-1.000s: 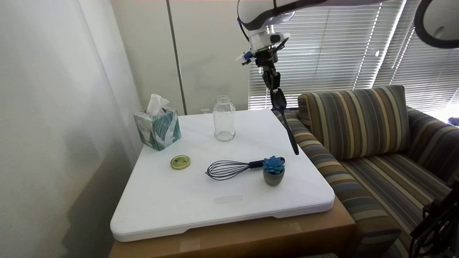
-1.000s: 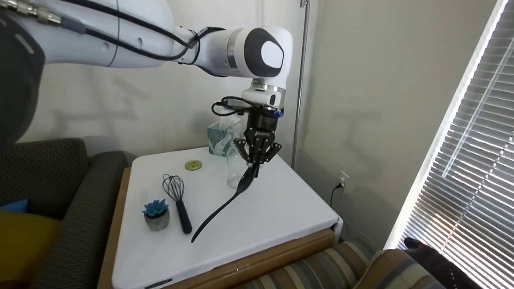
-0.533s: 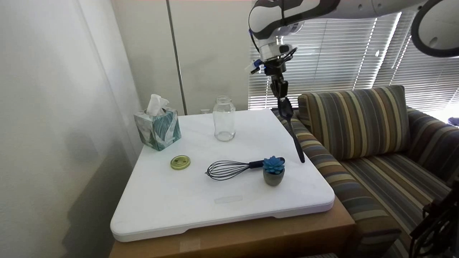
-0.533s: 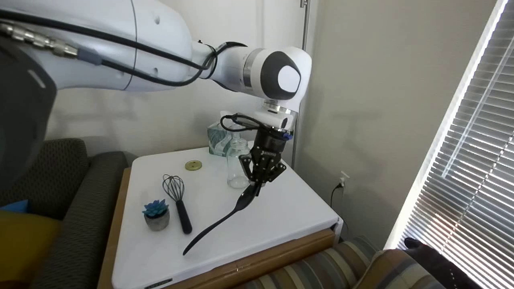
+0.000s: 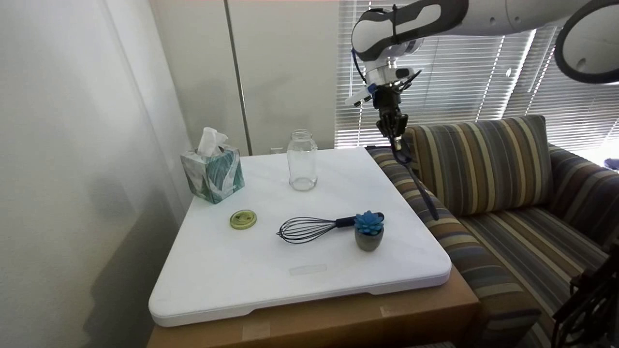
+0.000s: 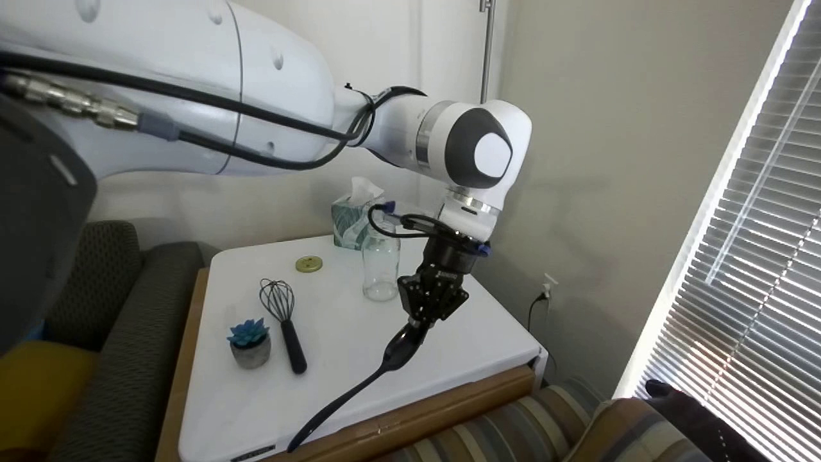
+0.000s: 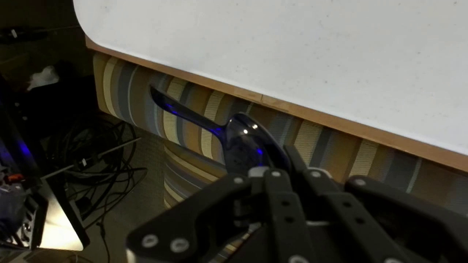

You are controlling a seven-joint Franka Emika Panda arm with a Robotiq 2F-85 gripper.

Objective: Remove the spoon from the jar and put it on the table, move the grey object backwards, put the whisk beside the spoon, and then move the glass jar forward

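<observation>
Teal sides mark the tissue box (image 5: 213, 173) at the left of an exterior view, with a flat green lid (image 5: 243, 219) to its lower right; we need to move neither. Our jar (image 5: 302, 162) of clear glass stands upright on the white table (image 5: 232, 275), in the upper middle of the frame, the spoon already out of it. We expect it to be slick and breakable, so we would grip it gently at the neck or nudge it low down. Nearer the centre lies the whisk (image 5: 337, 223); its wires should spring and give, so we would take the stiff black handle. That handle is partly covered, from this angle, by the grey potted plant (image 5: 369, 233) right of centre. We judge it rigid below and fairly light, best held by its pot rather than its blue leaves. Farther right, in the upper part of the frame, our gripper (image 5: 396, 141) pinches the spoon (image 5: 418, 182) by the end of its bowl, and the long handle slants down to the right. The wrist view shows it over the striped sofa arm (image 7: 175, 131), just beside the table. It looks light and stiff, but the glossy, curved bowl may let it pivot or slip, so we would bring it over the table and lower it close before letting go.
</observation>
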